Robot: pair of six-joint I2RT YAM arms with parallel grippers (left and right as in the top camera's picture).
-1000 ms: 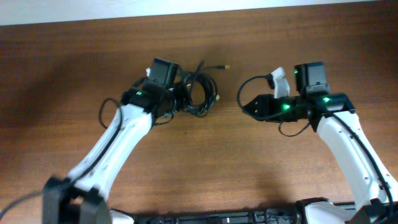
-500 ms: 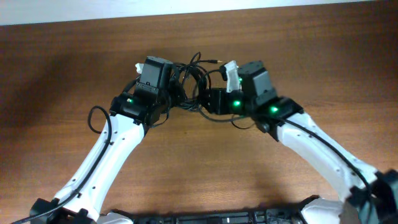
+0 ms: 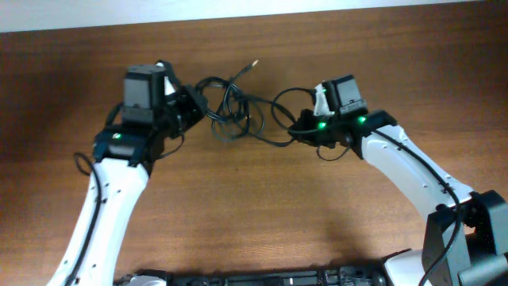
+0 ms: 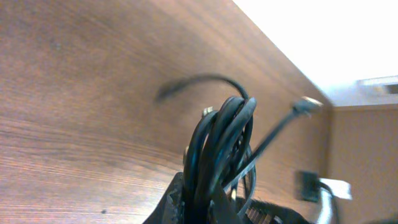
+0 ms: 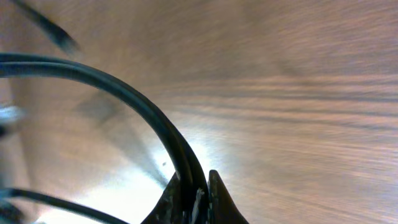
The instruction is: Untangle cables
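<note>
Pinching tangled cables [image 3: 238,119] with left gripper [image 3: 193,109] at left, with right gripper [image 3: 303,127] at right, over far bench [image 3: 254,214].

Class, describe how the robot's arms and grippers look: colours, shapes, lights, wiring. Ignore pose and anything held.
The left arm and right arm have smooth white shells, black joints and green lights. The left gripper and right gripper have boxy black housings with a white part, and dark tapered fingers. Thin black wires loop alongside.

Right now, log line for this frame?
left gripper: shut on cables | right gripper: shut on cables | cables: tangled, strung between both
</note>
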